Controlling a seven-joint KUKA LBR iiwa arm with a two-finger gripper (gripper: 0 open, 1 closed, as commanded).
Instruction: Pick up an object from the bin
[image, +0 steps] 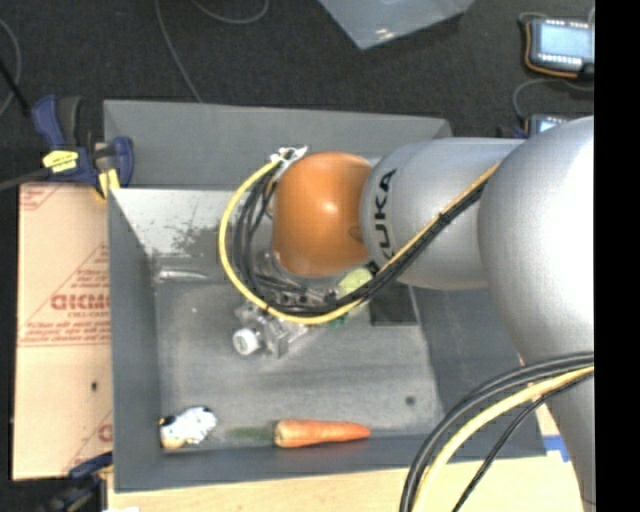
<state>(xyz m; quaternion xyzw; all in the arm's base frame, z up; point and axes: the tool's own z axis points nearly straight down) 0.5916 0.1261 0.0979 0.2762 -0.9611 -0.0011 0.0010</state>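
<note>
Silver-grey robot arm (450, 210) with an orange wrist cover (315, 210) reaches in from the right, its gripper (262, 338) low over the bare middle of the grey metal bin (400, 370); whether the claw is apart or together cannot be told. Along the bin's lower edge lie an orange carrot with a green stalk (322, 432) and, to its left, a small white lumpy toy (188, 427), both well apart from the gripper.

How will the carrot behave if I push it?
The carrot is round and tapered, lying on its side, so it would probably roll in a curve. Its smooth sheen suggests a stiff, light, perhaps slippery toy. The bin wall close beside it may stop it.
</note>
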